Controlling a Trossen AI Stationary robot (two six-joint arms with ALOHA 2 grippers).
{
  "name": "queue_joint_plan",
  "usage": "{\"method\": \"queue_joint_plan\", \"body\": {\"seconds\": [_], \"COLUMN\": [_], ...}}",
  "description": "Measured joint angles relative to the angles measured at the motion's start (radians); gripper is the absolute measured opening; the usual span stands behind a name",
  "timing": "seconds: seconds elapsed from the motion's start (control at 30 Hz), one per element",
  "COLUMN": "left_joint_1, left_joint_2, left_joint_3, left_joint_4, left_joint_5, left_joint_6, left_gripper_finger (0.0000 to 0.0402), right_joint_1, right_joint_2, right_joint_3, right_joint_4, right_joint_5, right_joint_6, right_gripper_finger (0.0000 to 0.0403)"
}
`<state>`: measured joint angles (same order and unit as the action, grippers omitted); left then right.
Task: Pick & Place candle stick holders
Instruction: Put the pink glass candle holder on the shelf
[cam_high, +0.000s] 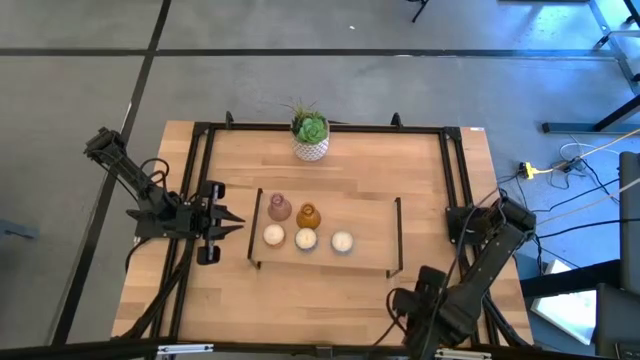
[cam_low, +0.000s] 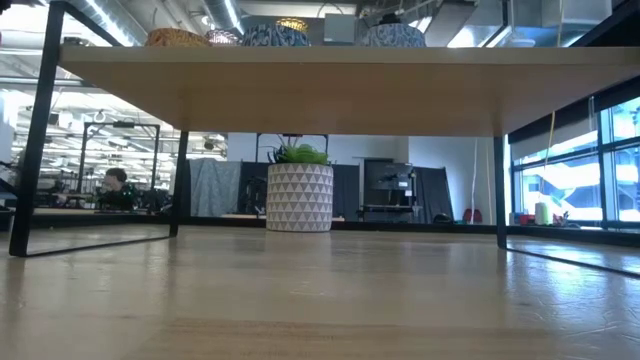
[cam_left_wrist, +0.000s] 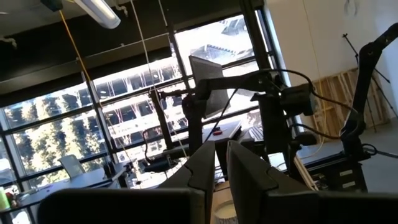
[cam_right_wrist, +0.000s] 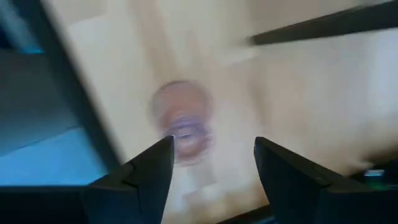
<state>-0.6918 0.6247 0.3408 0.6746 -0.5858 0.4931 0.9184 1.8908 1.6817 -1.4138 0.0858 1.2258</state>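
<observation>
1. While the left arm waits at the worktop's (cam_high: 250, 150) left edge, its end effector (cam_high: 232, 222) points toward the low shelf (cam_high: 370, 225), fingers drawn together on nothing.
2. Five holders stand on the shelf's left half: a pink one (cam_high: 279, 208) and an amber one (cam_high: 308, 216) in the back row, and three cream ones (cam_high: 273, 236) (cam_high: 305, 239) (cam_high: 341, 241) in a row in front of them.
3. The cream row runs from the shelf's left end to about its middle. The right part of the shelf is bare wood.
4. The right arm reaches in at the worktop's front right corner, in front of the shelf.
5. Its end effector (cam_right_wrist: 214, 146) has its fingers partly open and grips nothing.
6. Seen from the right wrist, a second pink holder (cam_right_wrist: 180, 127) sits on the bare worktop just past the open fingers, blurred, and clear of both.
7. That holder does not show from above.
8. A white pot with a green plant (cam_high: 311, 137) stands at the middle of the far edge, well behind the shelf.
</observation>
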Motion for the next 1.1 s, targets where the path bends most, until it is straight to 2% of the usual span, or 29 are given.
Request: {"method": "queue_joint_plan", "body": {"seconds": [0.2, 0.33, 0.53, 0.63, 0.73, 0.8, 0.87, 0.97, 1.1], "left_joint_1": [0.0, 0.0, 0.0, 0.0, 0.0, 0.0, 0.0, 0.0, 0.0], "left_joint_2": [0.0, 0.0, 0.0, 0.0, 0.0, 0.0, 0.0, 0.0, 0.0], "left_joint_3": [0.0, 0.0, 0.0, 0.0, 0.0, 0.0, 0.0, 0.0, 0.0], "left_joint_4": [0.003, 0.003, 0.001, 0.001, -0.005, -0.006, -0.01, -0.013, -0.013], "left_joint_5": [0.0, -0.001, -0.002, -0.002, -0.001, -0.001, -0.001, -0.001, -0.001], "left_joint_6": [0.0, -0.007, -0.008, -0.008, -0.008, -0.008, -0.008, -0.008, -0.008], "left_gripper_finger": [0.0036, 0.0036, 0.0036, 0.0036, 0.0036, 0.0036, 0.0036, 0.0036, 0.0036], "right_joint_1": [0.028, 0.036, 0.067, 0.126, 0.203, 0.252, 0.28, 0.282, 0.244], "right_joint_2": [-0.002, -0.036, -0.18, -0.301, -0.435, -0.514, -0.575, -0.604, -0.585], "right_joint_3": [0.011, 0.007, 0.007, -0.036, -0.15, -0.273, -0.402, -0.531, -0.559], "right_joint_4": [-0.168, -0.158, -0.156, -0.154, -0.141, -0.082, 0.067, 0.292, 0.446], "right_joint_5": [0.144, 0.127, 0.16, 0.274, 0.35, 0.344, 0.313, 0.281, 0.224], "right_joint_6": [-0.025, -0.025, 0.042, 0.141, 0.339, 0.488, 0.539, 0.5, 0.414], "right_gripper_finger": [0.0218, 0.02, 0.0161, 0.0136, 0.0114, 0.0104, 0.0099, 0.0097, 0.0097]}}
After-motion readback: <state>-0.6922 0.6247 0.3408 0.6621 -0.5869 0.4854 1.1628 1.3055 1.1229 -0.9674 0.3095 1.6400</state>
